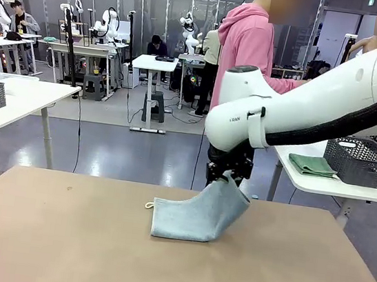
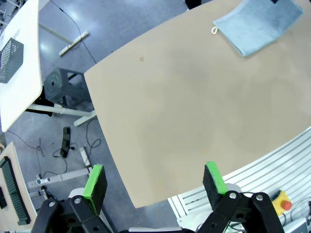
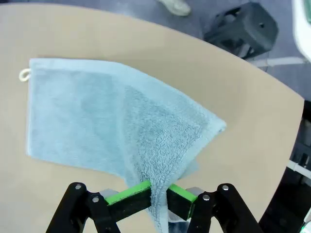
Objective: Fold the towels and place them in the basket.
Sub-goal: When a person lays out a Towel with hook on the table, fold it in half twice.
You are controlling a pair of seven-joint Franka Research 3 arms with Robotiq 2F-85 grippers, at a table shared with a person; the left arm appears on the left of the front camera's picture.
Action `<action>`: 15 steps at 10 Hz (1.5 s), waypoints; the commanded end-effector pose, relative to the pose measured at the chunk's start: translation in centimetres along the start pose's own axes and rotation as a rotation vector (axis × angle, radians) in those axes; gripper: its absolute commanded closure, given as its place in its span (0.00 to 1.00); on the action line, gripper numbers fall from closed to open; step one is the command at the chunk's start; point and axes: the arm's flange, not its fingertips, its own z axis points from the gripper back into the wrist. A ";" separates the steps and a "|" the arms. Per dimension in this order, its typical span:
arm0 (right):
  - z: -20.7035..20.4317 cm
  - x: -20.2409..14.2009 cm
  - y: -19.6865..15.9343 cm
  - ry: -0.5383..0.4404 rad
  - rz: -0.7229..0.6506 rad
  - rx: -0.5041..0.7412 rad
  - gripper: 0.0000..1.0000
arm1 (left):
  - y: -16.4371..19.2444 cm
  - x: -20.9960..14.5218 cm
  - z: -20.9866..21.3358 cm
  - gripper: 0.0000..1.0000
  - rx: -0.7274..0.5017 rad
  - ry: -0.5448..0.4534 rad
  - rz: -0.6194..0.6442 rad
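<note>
**Right claw pinching the pale blue towel, left claw spread**

Front view: my right arm is reaching in from the right. The right gripper (image 1: pixel 229 177) is pinching one end of the pale blue towel (image 1: pixel 192 217) and holding it up off the tan table (image 1: pixel 58 235). The rest of the towel is lying flat, with its white loop (image 1: pixel 149 205) pointing left. The arm's bulky white joint is blocking part of my sight of the person in a pink hoodie (image 1: pixel 243 40) standing behind it. The wire basket (image 1: pixel 363 162) is sitting on a separate white table at the right, with a folded green towel (image 1: pixel 312 164) just beside it.

Left wrist view: the left gripper (image 2: pixel 154 175) is hanging over the table's edge, its pads spread wide with nothing between them. The towel is lying well away, near the top right corner.

Right wrist view: the green pads are pressing together on the towel's edge, and the lifted part is draping back over the flat part. A black stool (image 3: pixel 243 29) is standing on the floor beyond the table.
</note>
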 end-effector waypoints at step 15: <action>-9.6 6.6 14.5 0.225 0.005 0.170 0.42 | 0.0 0.0 -0.1 0.00 0.010 -0.008 0.006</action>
